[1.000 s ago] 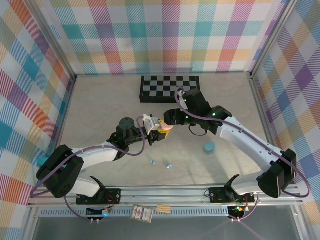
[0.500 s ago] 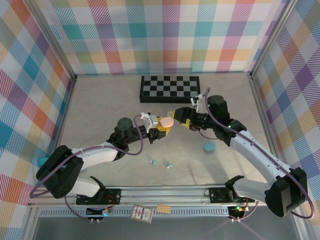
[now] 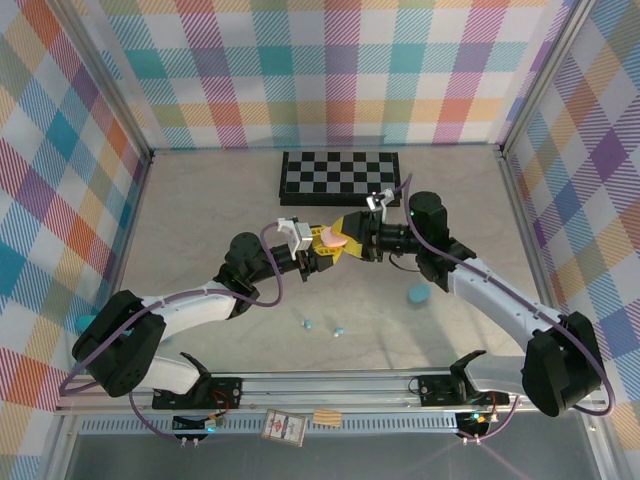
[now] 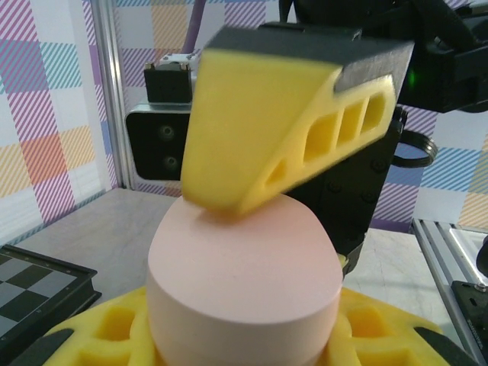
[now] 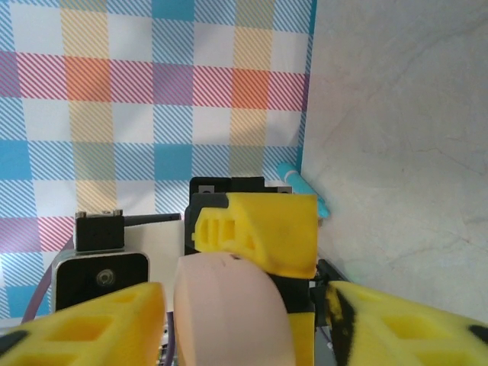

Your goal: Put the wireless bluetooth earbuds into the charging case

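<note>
Left gripper (image 3: pixel 323 246) jaws pinch one pink case (image 3: pixel 337 241); right gripper (image 3: pixel 351 238) jaws spread; two earbuds (image 3: pixel 308 324).

With the top camera we look down from above and behind the near edge of the tabletop (image 3: pixel 200 210), taking in all of it. Our left wrist camera sits high and very close to the pink case (image 4: pixel 244 282), facing the tabletop's right edge. The right wrist camera, rolled sideways, faces the left edge. All three views share that case.
</note>
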You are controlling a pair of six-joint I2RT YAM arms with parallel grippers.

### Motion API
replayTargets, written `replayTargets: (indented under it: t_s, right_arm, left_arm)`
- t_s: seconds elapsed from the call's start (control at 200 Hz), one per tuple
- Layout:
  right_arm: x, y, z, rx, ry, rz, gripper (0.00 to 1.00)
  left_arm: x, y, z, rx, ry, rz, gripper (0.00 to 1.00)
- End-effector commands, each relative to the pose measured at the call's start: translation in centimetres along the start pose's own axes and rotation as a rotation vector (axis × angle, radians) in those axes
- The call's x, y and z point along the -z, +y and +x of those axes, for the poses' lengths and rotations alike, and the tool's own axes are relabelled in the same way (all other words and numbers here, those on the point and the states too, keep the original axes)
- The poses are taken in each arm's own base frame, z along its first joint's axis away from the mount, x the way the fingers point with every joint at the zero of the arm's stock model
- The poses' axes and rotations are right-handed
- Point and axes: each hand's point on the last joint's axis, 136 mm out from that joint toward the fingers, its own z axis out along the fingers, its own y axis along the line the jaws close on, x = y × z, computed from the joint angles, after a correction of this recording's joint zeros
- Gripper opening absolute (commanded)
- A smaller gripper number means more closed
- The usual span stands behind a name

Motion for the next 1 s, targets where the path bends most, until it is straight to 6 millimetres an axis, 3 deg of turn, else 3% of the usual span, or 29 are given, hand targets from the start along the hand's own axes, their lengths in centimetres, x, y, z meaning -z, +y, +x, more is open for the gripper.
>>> replayTargets:
  t_s: [0.0,0.2,0.295,0.425,0.56,0.815,0.995]
  right_arm:
    - [-0.1,1.1,0.1,0.015,0.006,-0.050,0.50]
    - [-0.2,0.1,-0.3,0.005,-0.016,-0.019,0.33]
    - [-0.1,-0.2,-0.5,0.011,-0.034,-0.002,0.28]
    - [0.3,-1.0,-1.2,0.041,-0.068,0.038,0.28]
    - [1.3,-4.4,-3.0,0.070,-0.140,0.146,0.28]
    - [2.8,-12.3,-7.8,0.081,-0.250,0.394,0.27]
    - [2.6,-16.6,-11.4,0.096,-0.283,0.555,0.27]
  left_arm:
    - [-0.2,-0.6,-2.0,-0.034,-0.061,0.033,0.29]
    - [0.1,-0.5,-1.5,-0.038,-0.039,0.020,0.30]
    - [0.3,-0.3,-1.1,-0.043,-0.022,0.002,0.38]
    - [0.5,-0.1,-0.1,-0.041,0.025,-0.022,0.68]
    - [1.2,0.1,1.3,-0.028,0.073,-0.051,1.00]
    - [2.9,0.1,5.7,0.006,0.257,-0.121,1.00]
    - [3.3,-0.4,8.4,-0.004,0.397,-0.136,1.00]
